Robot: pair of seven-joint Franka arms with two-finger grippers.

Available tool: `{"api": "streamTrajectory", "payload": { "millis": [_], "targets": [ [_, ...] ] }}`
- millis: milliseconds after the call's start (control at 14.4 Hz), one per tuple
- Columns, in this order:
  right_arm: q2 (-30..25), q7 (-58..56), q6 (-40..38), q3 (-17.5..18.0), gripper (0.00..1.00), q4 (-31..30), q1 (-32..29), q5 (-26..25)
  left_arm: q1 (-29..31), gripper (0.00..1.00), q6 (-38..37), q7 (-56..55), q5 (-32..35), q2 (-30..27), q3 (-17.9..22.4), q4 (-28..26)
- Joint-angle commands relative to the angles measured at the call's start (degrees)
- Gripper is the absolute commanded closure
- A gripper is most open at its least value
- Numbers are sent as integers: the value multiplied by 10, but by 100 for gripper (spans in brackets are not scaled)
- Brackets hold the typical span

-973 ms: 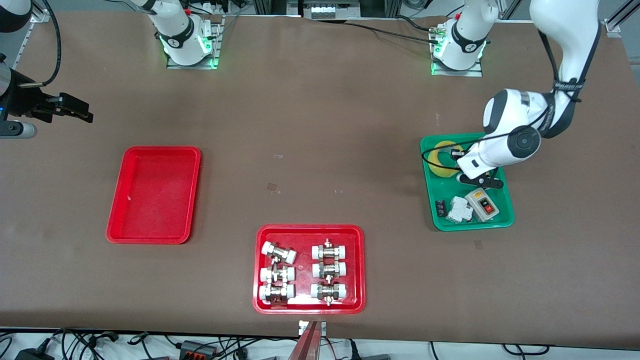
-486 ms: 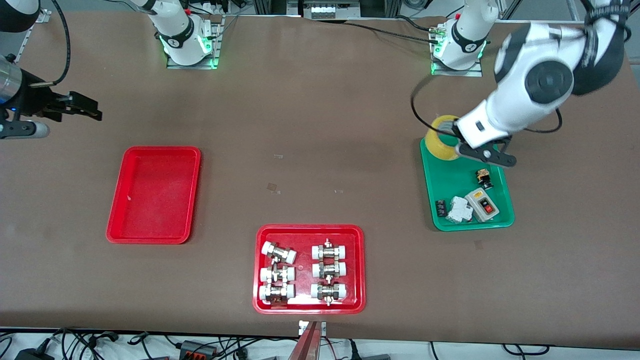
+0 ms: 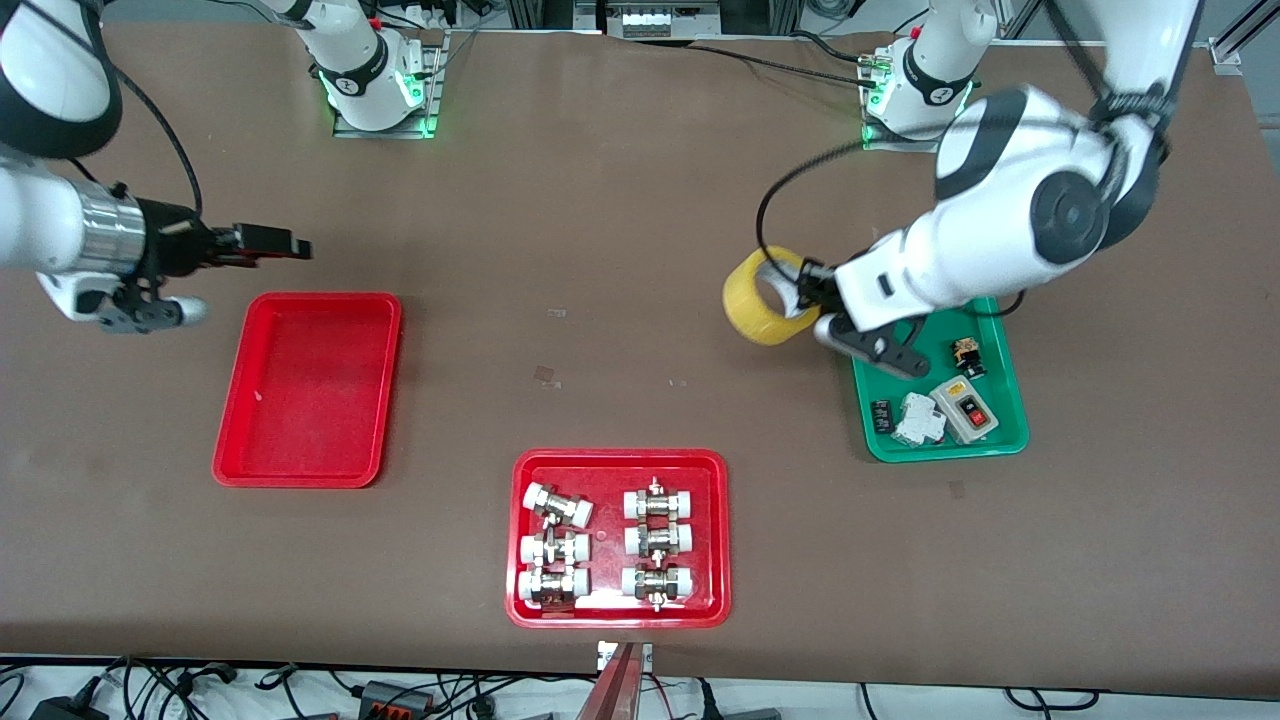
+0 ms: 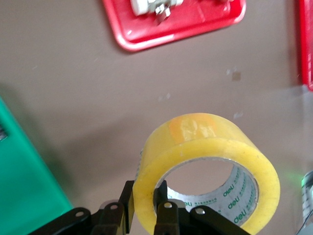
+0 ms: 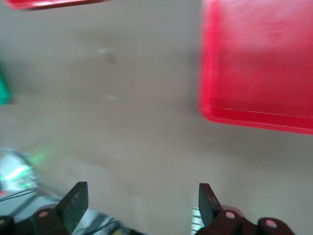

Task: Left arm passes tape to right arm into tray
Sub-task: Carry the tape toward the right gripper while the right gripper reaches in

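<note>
My left gripper [image 3: 800, 293] is shut on the wall of the yellow tape roll [image 3: 762, 297] and holds it in the air over the bare table beside the green tray [image 3: 1010, 438]. In the left wrist view one finger is inside the tape roll [image 4: 205, 147] and one outside, at my left gripper [image 4: 145, 205]. My right gripper [image 3: 285, 243] is open and empty, in the air over the table just past the plain red tray [image 3: 232, 440] toward the robots' bases. In the right wrist view my right gripper [image 5: 139, 200] has its fingers wide apart, with the red tray [image 5: 254, 117] below.
A squarer red tray [image 3: 718, 600] with several white-capped metal fittings lies near the front camera's edge of the table. The green tray holds a grey switch box [image 3: 965, 410] and small parts.
My left gripper lifted the tape out of the green tray and carried it toward the table's middle. My right gripper moved in from the table's end toward the red tray.
</note>
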Motion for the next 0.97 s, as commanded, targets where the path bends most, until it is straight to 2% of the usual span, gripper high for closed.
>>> {"api": "streamTrajectory", "payload": {
  "millis": [0,139,278,347,486,556,903],
  "targets": [
    [40,-10,31,-2,0,9,34,69,-35,100,60,-22,-17,52,-3,37],
    [56,-11,81,-2,0,9,84,77,-69,100,104,-62,-50,74,-1,37],
    [70,-43,146,-2,0,10,127,82,-78,100,167,-109,-62,92,-2,37],
    [73,-54,163,-2,0,10,142,108,-90,100,189,-123,-63,100,-2,37],
    [95,-65,172,-2,0,11,147,203,-101,100,203,-131,-64,110,-2,37],
    [107,-82,177,-2,0,19,148,232,-101,100,204,-130,-62,110,-2,37],
    [188,-183,213,-2,0,81,176,306,-101,100,203,-124,-59,110,-1,36]
  ]
}}
